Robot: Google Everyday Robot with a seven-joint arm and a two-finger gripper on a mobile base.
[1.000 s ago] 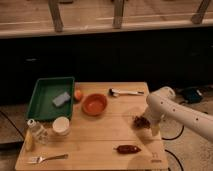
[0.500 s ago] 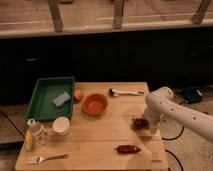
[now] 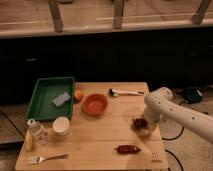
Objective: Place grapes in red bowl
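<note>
Grapes (image 3: 139, 122) are lying near the right side of the table (image 3: 100, 136), well apart from the red bowl (image 3: 94, 104), with the pincer (image 3: 143, 129) sitting right at them; whether it is clenched or released I cannot tell. Gripping well is likely calling for a centred, gentle squeeze on the cluster, then a straight lift. The white arm (image 3: 161, 101) is bending in from the right, wrist pointing down.

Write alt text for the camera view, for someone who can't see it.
The robot's gripper is at the grapes near the right edge of a wooden table. The red bowl sits near the table's middle, with a green tray, a white cup and a fork farther left.
</note>
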